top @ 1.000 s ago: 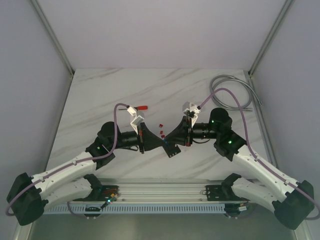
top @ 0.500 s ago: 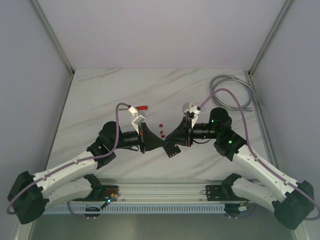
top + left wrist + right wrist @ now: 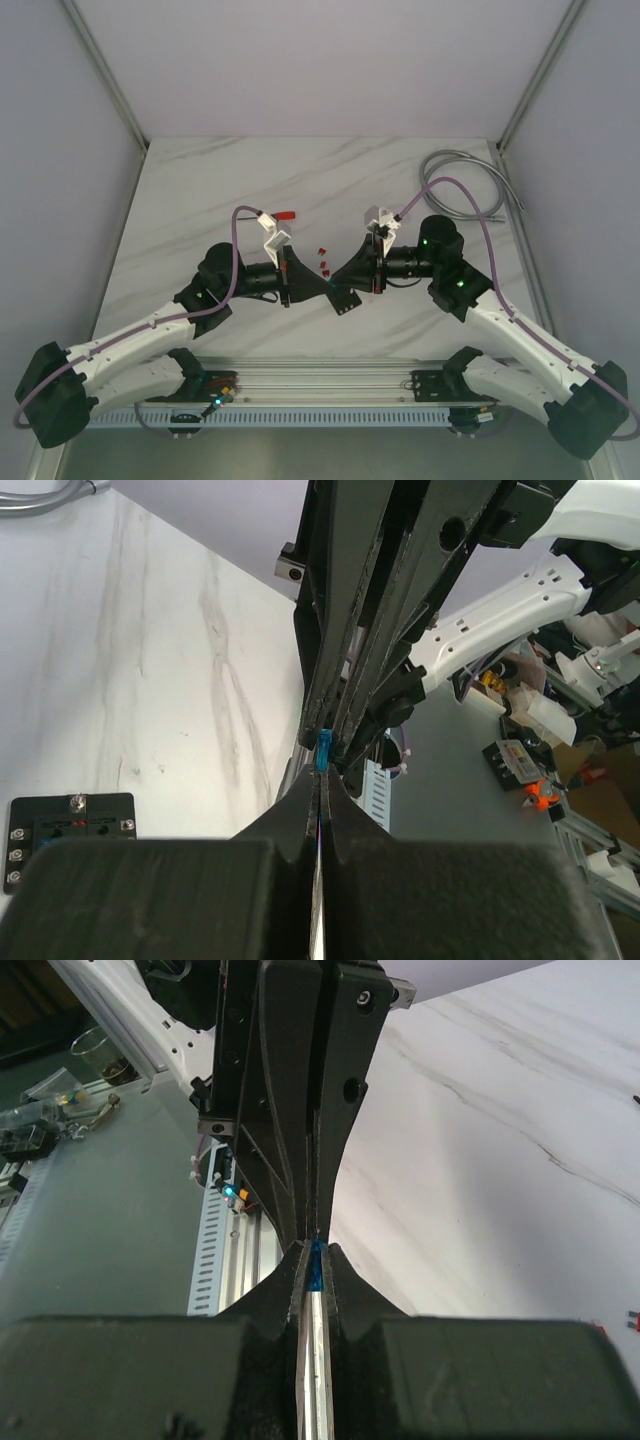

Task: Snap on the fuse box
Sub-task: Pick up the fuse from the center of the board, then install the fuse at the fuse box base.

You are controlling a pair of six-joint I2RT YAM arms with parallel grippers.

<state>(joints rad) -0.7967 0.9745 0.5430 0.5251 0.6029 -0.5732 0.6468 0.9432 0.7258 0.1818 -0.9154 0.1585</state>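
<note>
The table (image 3: 200, 200) runs broad beyond the arms, marble showing right to its far edge. Over its near middle the left gripper (image 3: 322, 785) and right gripper (image 3: 315, 1250) meet tip to tip. Each is squeezed nearly closed on one blue fuse (image 3: 315, 1268). The left wrist view, unlike the right's, shows the fuse box (image 3: 70, 835) flat on the table near that gripper.

Matt black plastic fuse box (image 3: 70, 818) on smooth marble-look table (image 3: 150, 680).

White marble table (image 3: 200, 200): fuse box (image 3: 70, 832), loose red fuses (image 3: 325, 263), grey cable (image 3: 460, 152)
</note>
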